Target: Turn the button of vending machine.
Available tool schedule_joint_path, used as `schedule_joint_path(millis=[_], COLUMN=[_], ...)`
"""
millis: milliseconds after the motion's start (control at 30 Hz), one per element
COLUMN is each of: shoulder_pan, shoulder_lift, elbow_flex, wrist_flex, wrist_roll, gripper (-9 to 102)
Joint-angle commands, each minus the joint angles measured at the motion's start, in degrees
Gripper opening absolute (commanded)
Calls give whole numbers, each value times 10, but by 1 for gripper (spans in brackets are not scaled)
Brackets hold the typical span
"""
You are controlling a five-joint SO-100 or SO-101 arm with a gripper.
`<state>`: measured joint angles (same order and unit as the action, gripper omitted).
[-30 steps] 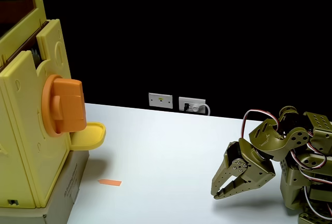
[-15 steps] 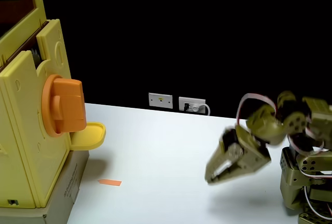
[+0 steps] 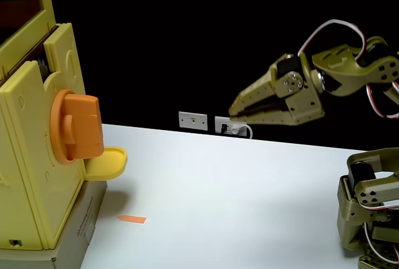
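Now the gripper (image 3: pixel 235 111) has lifted off the bench (image 3: pixel 218 182) to mid-right of frame, jaws nearly closed and empty, aimed at the button (image 3: pixel 78 127) on the vending machine (image 3: pixel 28 157) at left, still well apart.

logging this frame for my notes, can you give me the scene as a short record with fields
view: fixed view, from the side
machine: pale-yellow vending machine at left, on a grey base
knob: orange knob on the machine's side, bar upright, untouched
tray: small yellow tray just below the knob
tool: tool raised in the air at right, pointing left toward the machine, far from the knob, jaws look nearly closed, holding nothing
table: white table, small orange marker near the machine
backdrop: black, wall sockets at table edge
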<state>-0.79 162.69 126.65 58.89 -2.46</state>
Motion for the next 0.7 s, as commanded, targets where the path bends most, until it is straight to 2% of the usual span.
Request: schedule_joint_path(millis=[0, 267, 500, 667], shoulder_pan=[-13, -33, -56, -67], shoulder_lift=[-38, -117, -132, -154], elbow_flex=[-45, -12, 102, 207], wrist_flex=[-33, -142, -335, -507], wrist_roll=[-42, -167, -340, -463], gripper=[1, 1, 0, 0])
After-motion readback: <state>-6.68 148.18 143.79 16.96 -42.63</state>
